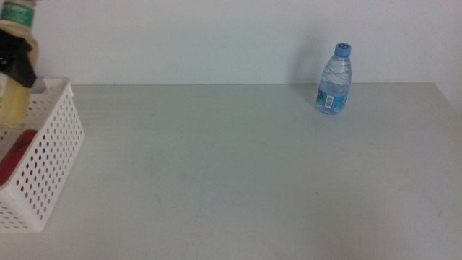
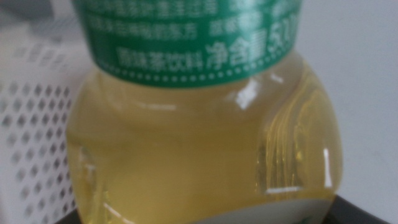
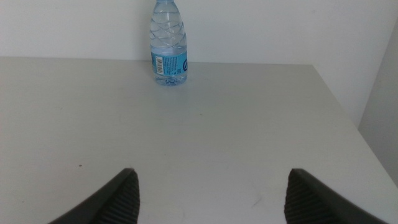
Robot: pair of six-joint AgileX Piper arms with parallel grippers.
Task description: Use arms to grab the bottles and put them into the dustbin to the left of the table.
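Observation:
My left gripper (image 1: 17, 61) is shut on the yellowish bottle with a green label (image 1: 14, 101) and holds it upright above the white perforated dustbin (image 1: 50, 155) at the table's left edge. The bottle fills the left wrist view (image 2: 205, 143), with the dustbin wall (image 2: 31, 124) beside it. A red can (image 1: 17, 150) lies inside the dustbin. The clear blue-capped water bottle (image 1: 334, 79) stands upright at the back right of the table; it also shows in the right wrist view (image 3: 168, 43). My right gripper (image 3: 211, 199) is open and empty, held above the table, well short of the water bottle.
The pale grey table (image 1: 238, 166) ends at a white wall behind. Its right edge (image 3: 348, 112) runs well to the right of the water bottle. The right arm is out of the middle view.

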